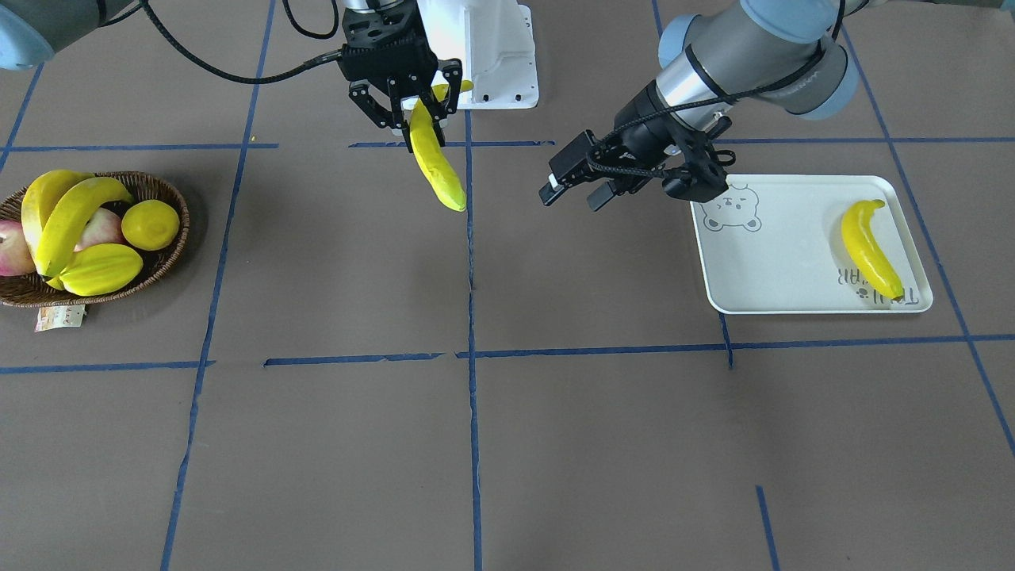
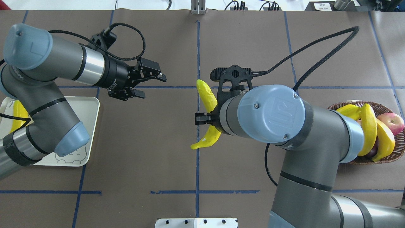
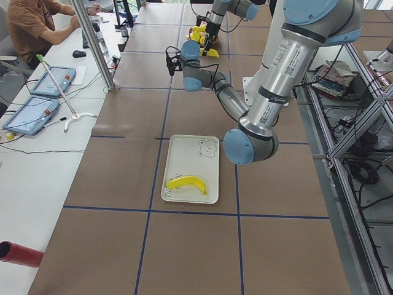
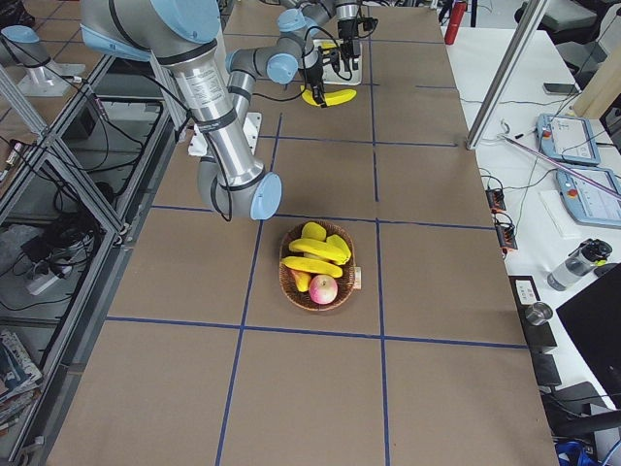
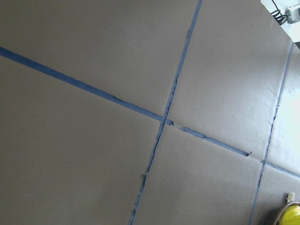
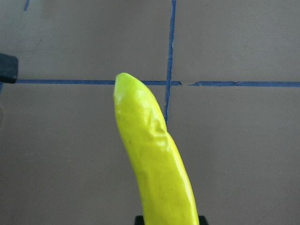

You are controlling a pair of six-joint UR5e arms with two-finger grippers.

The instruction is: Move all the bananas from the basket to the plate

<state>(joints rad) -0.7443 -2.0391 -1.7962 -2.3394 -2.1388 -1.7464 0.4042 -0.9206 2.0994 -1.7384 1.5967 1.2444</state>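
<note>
My right gripper (image 1: 416, 119) is shut on a yellow banana (image 1: 438, 166) and holds it in the air over the table's middle, tip hanging down; the right wrist view shows this banana (image 6: 154, 159) close up. Well apart from it, my left gripper (image 1: 575, 197) stands open and empty in the air beside the plate's (image 1: 777, 270) bear-face corner. One banana (image 1: 870, 247) lies on the plate. The wicker basket (image 1: 162, 198) at the other end holds two more bananas (image 1: 71, 218). From overhead, my right arm covers most of its gripper but only the middle of the held banana (image 2: 207, 95).
A lemon (image 1: 149, 224), a starfruit (image 1: 101, 270) and apples (image 1: 99, 230) share the basket, with a paper tag (image 1: 59, 317) at its rim. The white robot base (image 1: 492, 55) stands behind the held banana. A person (image 3: 37, 24) sits at a side desk.
</note>
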